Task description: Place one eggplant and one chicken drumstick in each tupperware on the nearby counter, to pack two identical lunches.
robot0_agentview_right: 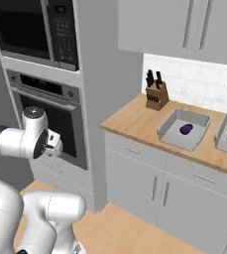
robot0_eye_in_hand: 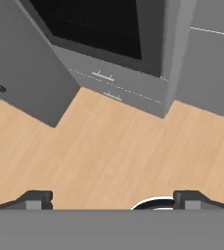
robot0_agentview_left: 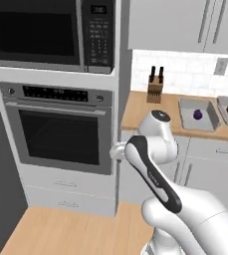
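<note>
A small glossy purple eggplant (robot0_agentview_right: pixel 186 129) lies inside the light-grey tupperware (robot0_agentview_right: pixel 171 132) on the wooden counter (robot0_agentview_right: pixel 135 121), right of the knife block (robot0_agentview_right: pixel 156 94).

Knife block (robot0_agentview_left: pixel 156 85) left of tupperware (robot0_agentview_left: pixel 198 114), counter (robot0_agentview_left: pixel 150 112)

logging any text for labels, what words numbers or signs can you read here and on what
Nothing reads clearly.
Microwave display and keypad: bright marks, too blurred to read.
Oven control panel: a row of pale marks, too small to read.
Arm link: faint grey lettering, too small to read.
Knife block, tupperware: no text seen.
</note>
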